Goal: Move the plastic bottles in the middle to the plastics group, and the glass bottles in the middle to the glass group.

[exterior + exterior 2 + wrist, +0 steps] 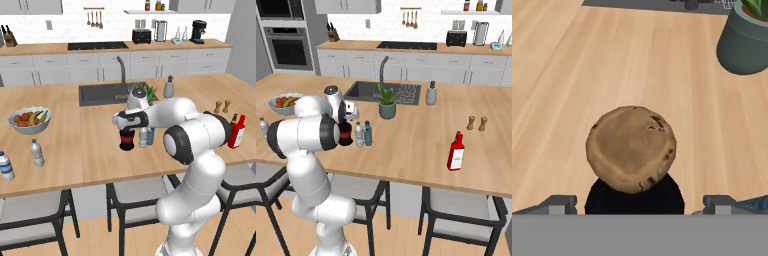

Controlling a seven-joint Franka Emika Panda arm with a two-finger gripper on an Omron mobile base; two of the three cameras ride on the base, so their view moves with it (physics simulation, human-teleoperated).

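Apparently step in hand: pick-up of black glass bottle (127,140) from middle cluster, first of sorting jobs. Gripper (126,129) poised directly over bottle, jaws spread wide, holding nothing; finger tips flank neck in hand view, brown cork stopper (631,148) centred between them (dark shoulder below). Next move, by my reading: descend, close on neck, lift clear of clear plastic bottle (143,137) and blue-tinted one (368,134) just beside, carry toward red bottle (237,132) at glass group.
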